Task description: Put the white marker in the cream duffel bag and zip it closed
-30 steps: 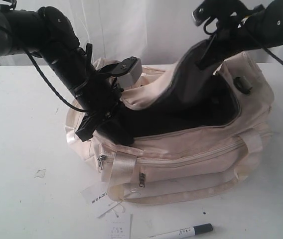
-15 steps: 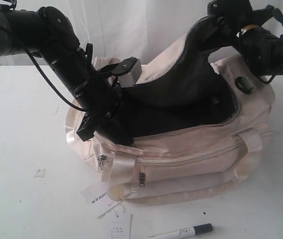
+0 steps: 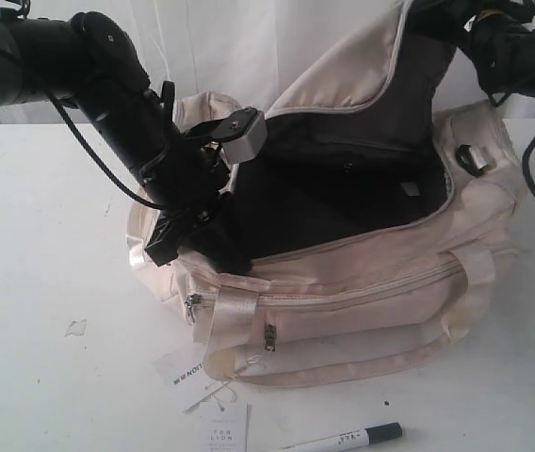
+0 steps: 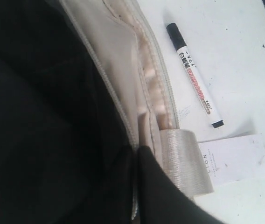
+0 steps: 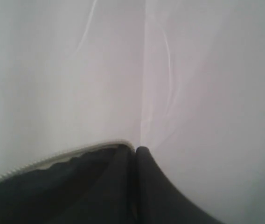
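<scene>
The cream duffel bag [image 3: 343,301] sits mid-table with its dark lining [image 3: 343,188] exposed. My left gripper [image 3: 216,247] is shut on the near rim of the opening at the bag's left end; in the left wrist view this gripper [image 4: 136,150] pinches the zipper edge of the bag [image 4: 123,60]. My right gripper [image 3: 435,17] is high at the top right, shut on the raised top flap [image 3: 362,66]; the right wrist view shows this gripper [image 5: 135,150] clamped on the flap's zipper edge [image 5: 53,159]. The white marker [image 3: 343,439] [image 4: 194,74] lies on the table in front of the bag.
White paper hang tags [image 3: 222,428] [image 4: 235,156] lie on the table by the bag's front left corner, close to the marker. A small scrap [image 3: 76,327] lies to the left. A white curtain [image 3: 249,47] hangs behind the table.
My right gripper has lifted the flap up and to the right, opening the bag wider and showing more lining. The left gripper and the marker have not moved.
</scene>
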